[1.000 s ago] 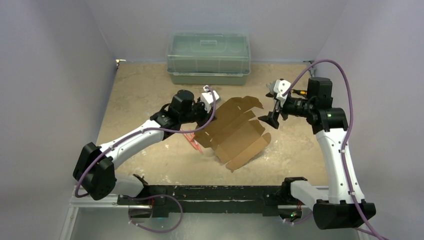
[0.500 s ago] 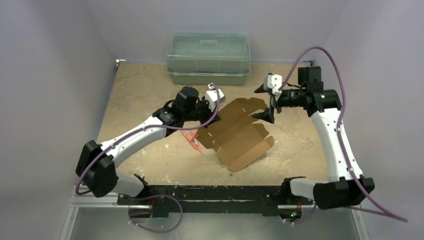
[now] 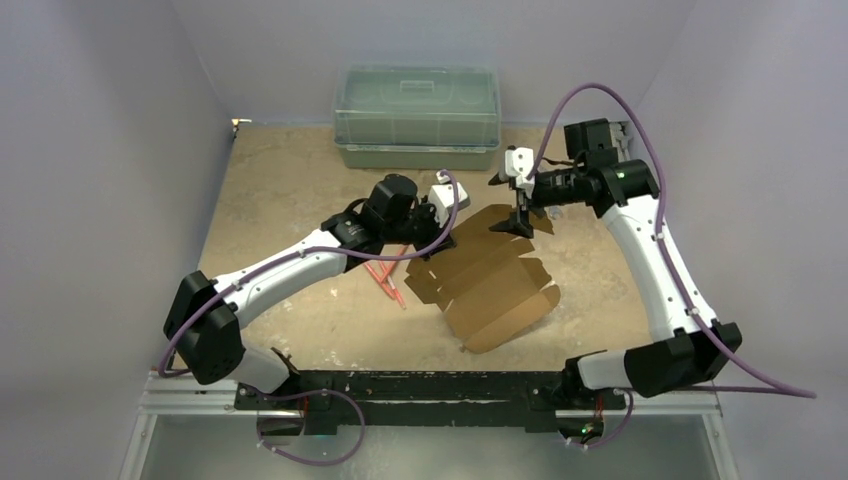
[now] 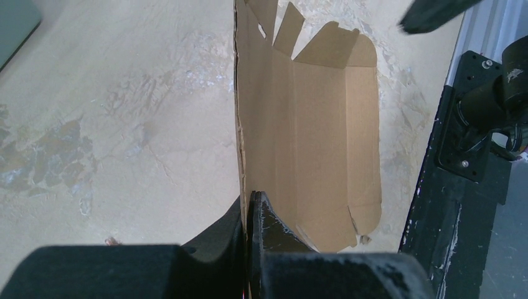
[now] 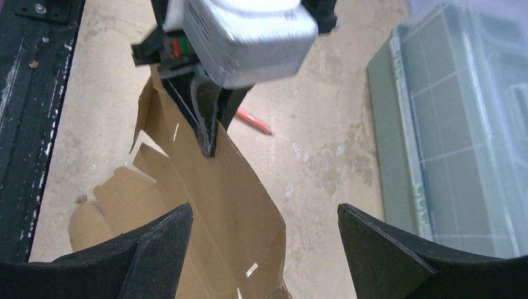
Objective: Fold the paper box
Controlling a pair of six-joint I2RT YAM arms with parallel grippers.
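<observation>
The paper box is a flat brown cardboard sheet with flaps, tilted up off the table at its left edge. My left gripper is shut on that left edge; in the left wrist view the jaws pinch the cardboard edge-on. My right gripper hangs open over the sheet's far corner. In the right wrist view its fingers stand wide apart, with the sheet below and between them, untouched. The left gripper shows there too, clamped on the sheet.
A green translucent bin with a lid stands at the back of the table, also at the right of the right wrist view. Thin red strips lie left of the sheet. The black base rail runs along the near edge.
The left gripper has carried the sheet's edge to the right. The right arm has swung left and back, coming over the sheet's far corner with its jaws still open.
</observation>
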